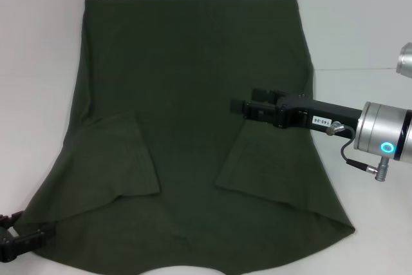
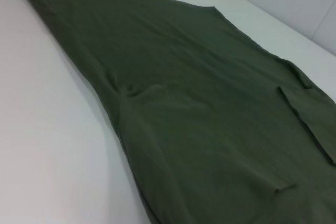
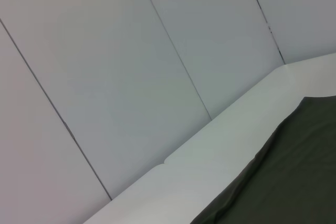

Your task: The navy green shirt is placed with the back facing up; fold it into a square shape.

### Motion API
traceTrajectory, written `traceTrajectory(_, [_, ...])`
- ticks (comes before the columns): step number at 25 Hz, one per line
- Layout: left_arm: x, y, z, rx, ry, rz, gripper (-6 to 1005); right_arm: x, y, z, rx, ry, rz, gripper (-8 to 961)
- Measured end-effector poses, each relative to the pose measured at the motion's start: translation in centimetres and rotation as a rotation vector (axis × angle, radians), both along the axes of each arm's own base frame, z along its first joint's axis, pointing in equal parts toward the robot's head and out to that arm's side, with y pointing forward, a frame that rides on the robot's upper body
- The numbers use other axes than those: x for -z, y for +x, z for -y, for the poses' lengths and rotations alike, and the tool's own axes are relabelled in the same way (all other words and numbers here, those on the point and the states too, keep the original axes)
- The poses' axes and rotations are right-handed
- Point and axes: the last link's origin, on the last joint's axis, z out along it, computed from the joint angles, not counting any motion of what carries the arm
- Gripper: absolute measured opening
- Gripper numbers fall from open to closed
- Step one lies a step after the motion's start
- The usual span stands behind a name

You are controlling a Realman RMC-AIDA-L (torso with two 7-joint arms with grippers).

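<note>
The navy green shirt (image 1: 187, 69) lies spread flat on the white table (image 1: 38, 62), plain side up, hem at the far end. Both short sleeves are folded inward onto the body: one at the left (image 1: 119, 159), one at the right (image 1: 257, 159). My right gripper (image 1: 239, 107) hovers over the shirt's right half, just above the folded right sleeve, open and holding nothing. My left gripper (image 1: 29, 239) sits low at the shirt's near left corner. The shirt also shows in the left wrist view (image 2: 199, 103) and in the right wrist view (image 3: 294, 171).
White wall panels (image 3: 131, 77) rise behind the table's far edge. Bare table surface runs along the shirt's left side (image 2: 52, 145) and right side (image 1: 360, 43).
</note>
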Motion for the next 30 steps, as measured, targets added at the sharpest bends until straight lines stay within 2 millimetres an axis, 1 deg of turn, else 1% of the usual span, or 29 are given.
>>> traceTrajectory(18, [-0.11,-0.46,0.4,-0.015,-0.012,-0.014,876,0.0,0.14,0.08,0.004,0.003,-0.002,924])
traceTrajectory(30, [-0.15,-0.24,-0.34,-0.019,-0.018,-0.019,875,0.08,0.22,0.17,0.01,0.0,-0.006,924])
